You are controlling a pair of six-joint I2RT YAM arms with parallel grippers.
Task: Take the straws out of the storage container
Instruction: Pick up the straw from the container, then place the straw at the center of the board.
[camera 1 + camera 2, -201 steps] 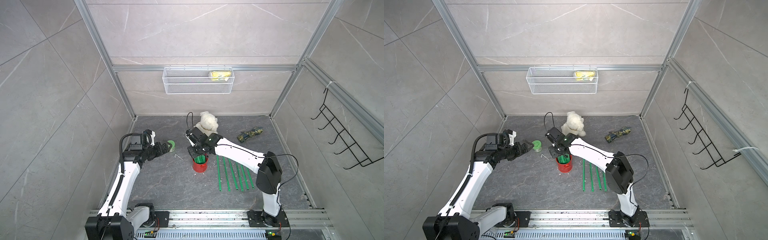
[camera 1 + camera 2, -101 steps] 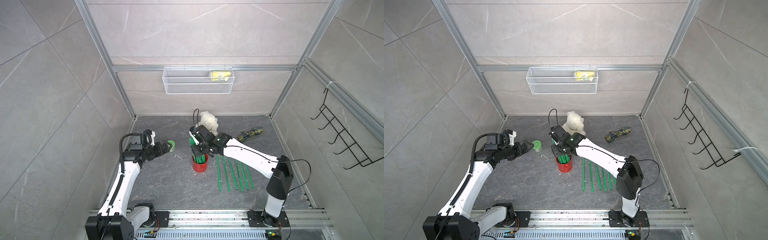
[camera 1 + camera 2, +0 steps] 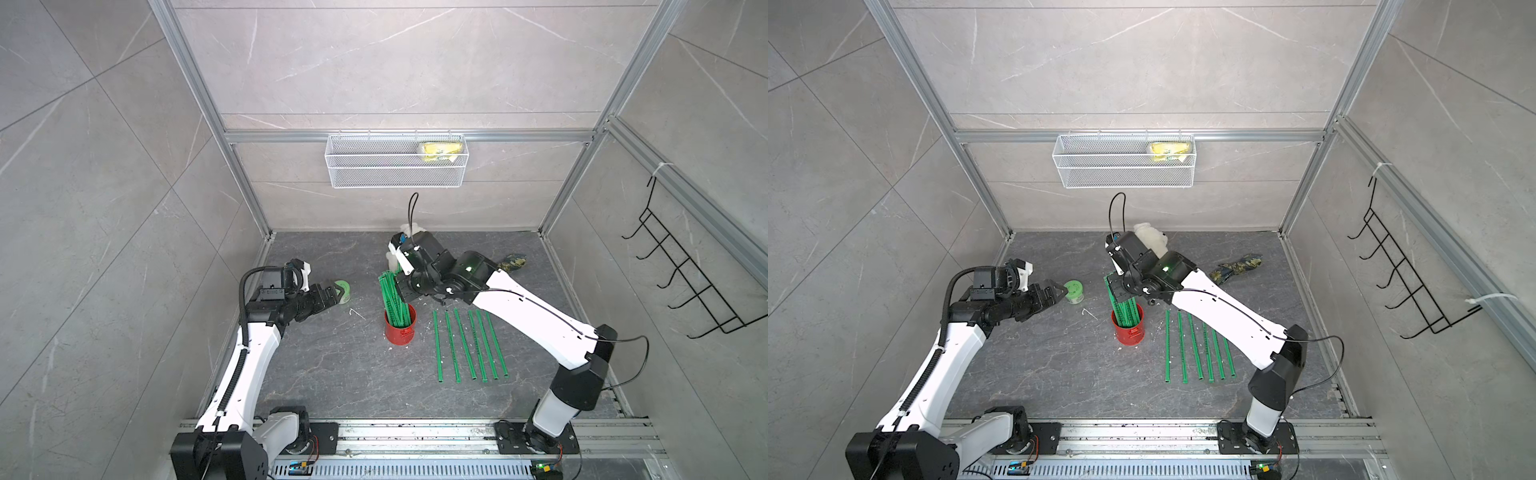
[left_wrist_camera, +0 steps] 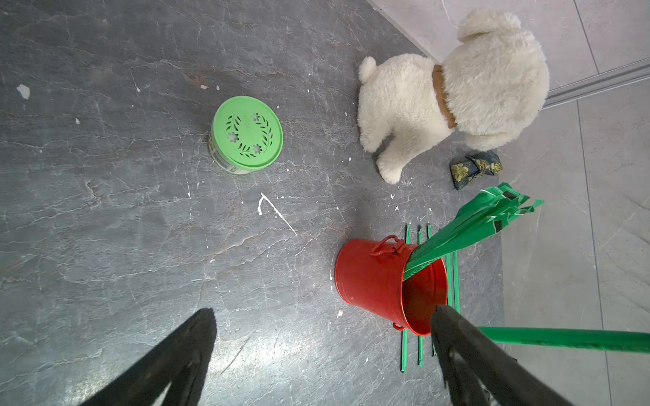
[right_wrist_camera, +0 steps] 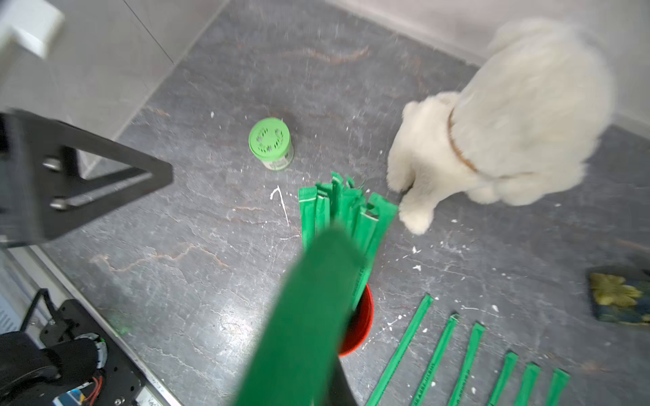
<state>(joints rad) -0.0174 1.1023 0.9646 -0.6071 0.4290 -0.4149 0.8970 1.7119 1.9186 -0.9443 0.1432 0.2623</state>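
R claw [image 3: 401, 293] sits just above the red can [image 3: 400, 332], right at the tops of the straws [image 3: 388, 297] that stand in it. Jaws closed on one held straw [image 5: 309, 298], a blurred green strip hard against the R wrist cam. Can't tell whether its lower end is clear of the can.

The can stands upright approx mid-floor, btw the two arms. The bundle leans on the far side of its rim and sticks up well past it. Six loose straws [image 3: 465, 345] lie flat just right of the can, roughly parallel, running near to far, apart from it.

L claw [image 3: 332, 294] is wide open, fingers [image 4: 169, 355] spread. It is well left of the can, near the green-lidded jar [image 3: 343, 287] but apart from it.

Plush dog [image 4: 450, 95] sits far of the can by the back wall. Patterned pouch [image 4: 475, 168] lies to the far right. Wire basket [image 3: 395, 183] hangs on the back wall w/ a yellow pack [image 3: 440, 150] in its right end.
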